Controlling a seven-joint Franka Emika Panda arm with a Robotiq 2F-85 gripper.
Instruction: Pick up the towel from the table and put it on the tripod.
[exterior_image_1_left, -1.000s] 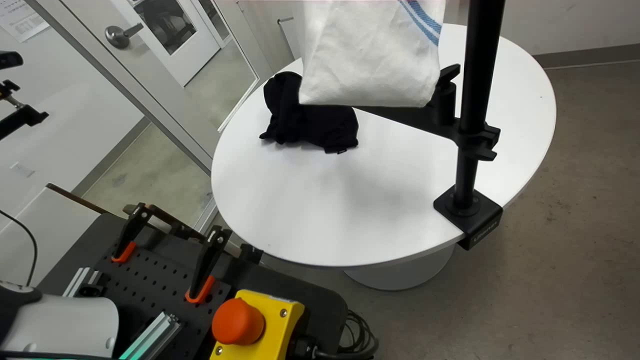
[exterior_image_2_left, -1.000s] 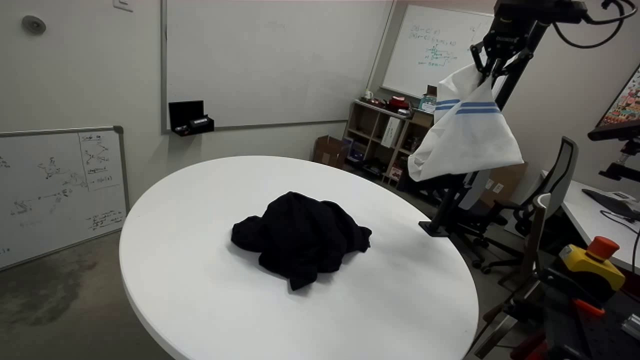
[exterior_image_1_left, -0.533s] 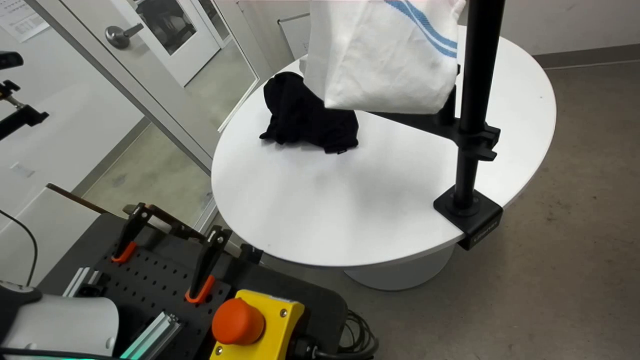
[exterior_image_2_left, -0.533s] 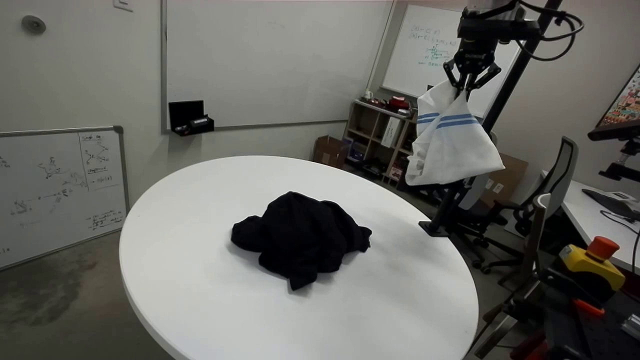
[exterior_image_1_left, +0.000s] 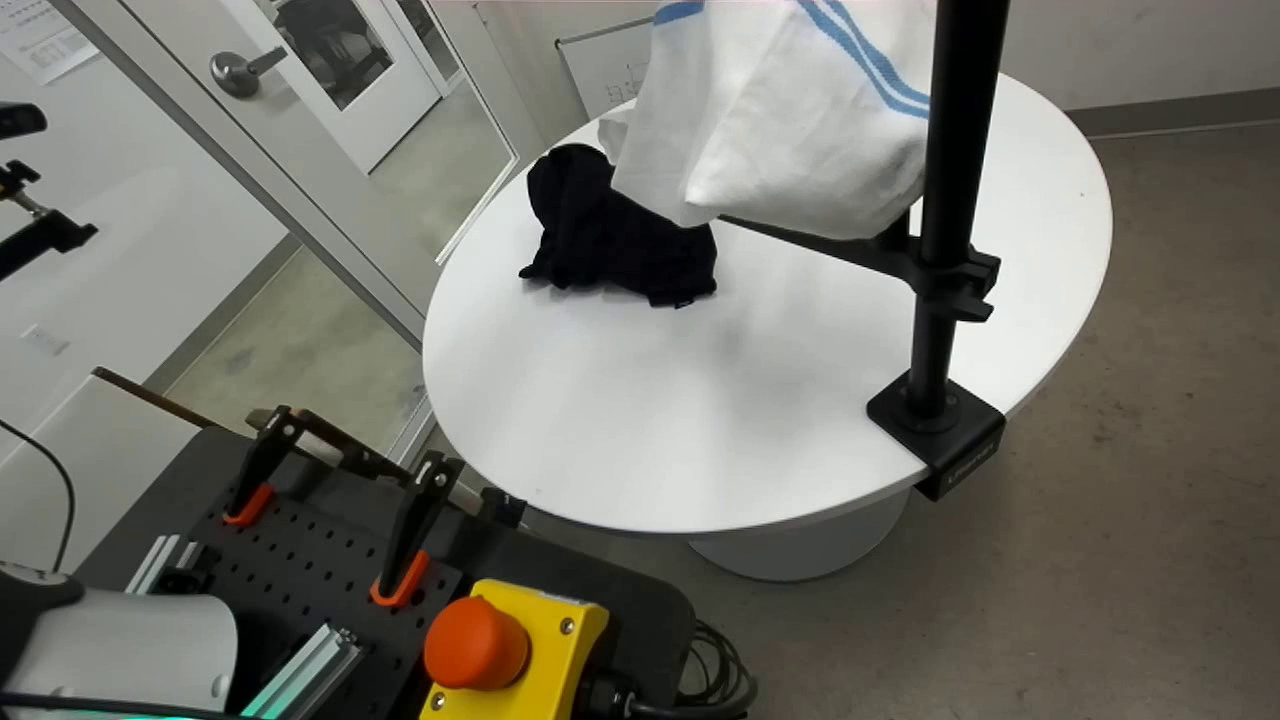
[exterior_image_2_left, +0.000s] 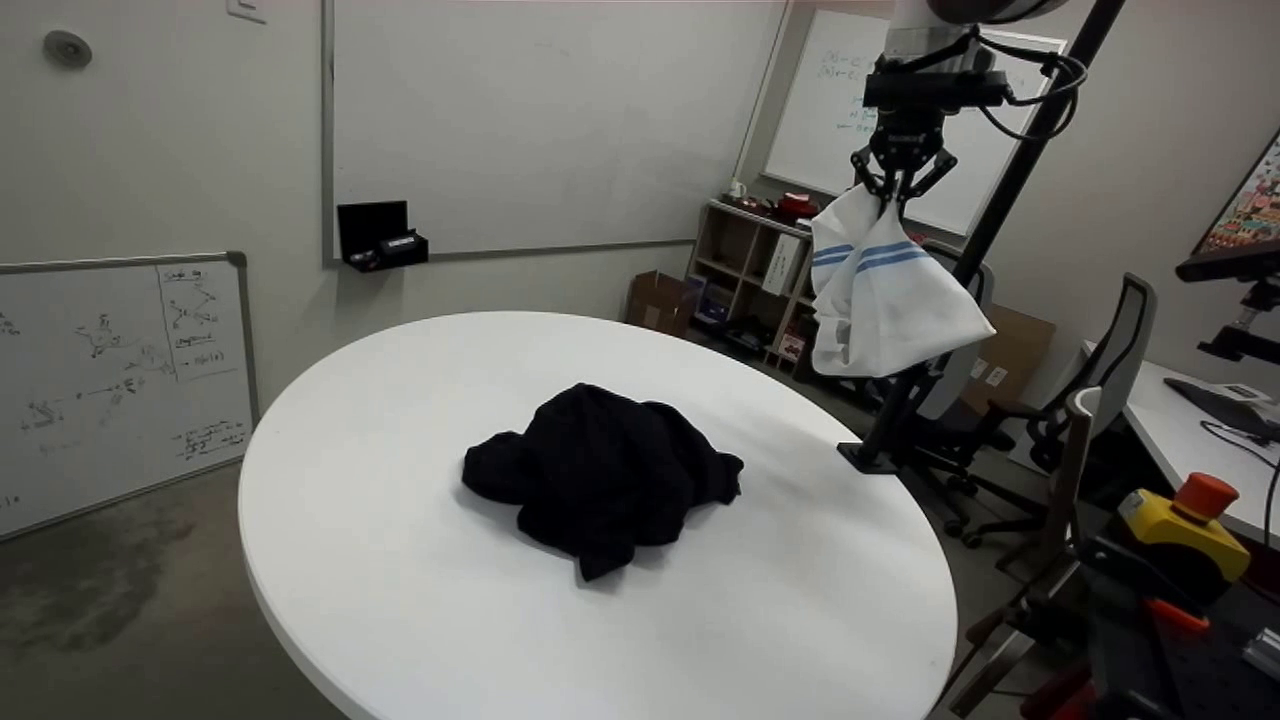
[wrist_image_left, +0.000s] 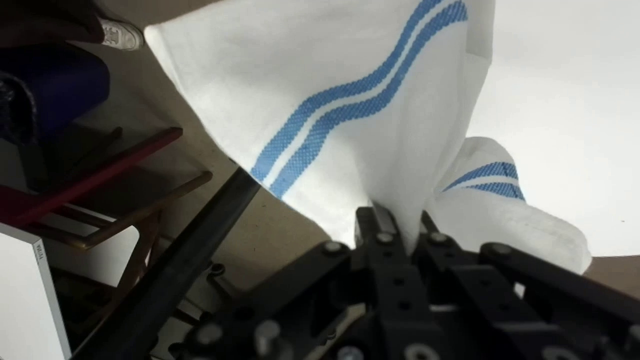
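The towel is white with blue stripes. It hangs bunched from my gripper, above the table, in both exterior views. In the wrist view the gripper is shut on a fold of the towel. The gripper is out of frame in an exterior view. The tripod is a black pole clamped to the table edge, with a side arm low down partly hidden by the towel. The pole overlaps the towel's right edge there. It also shows behind the towel and in the wrist view.
A black cloth lies crumpled on the round white table; it also shows in an exterior view. A black cart with a yellow emergency-stop box stands beside the table. Chairs stand behind the pole.
The gripper and towel have moved left and down in an exterior view, and the towel has moved right and slightly down in an exterior view, closer to the pole there. The black cloth has not moved.
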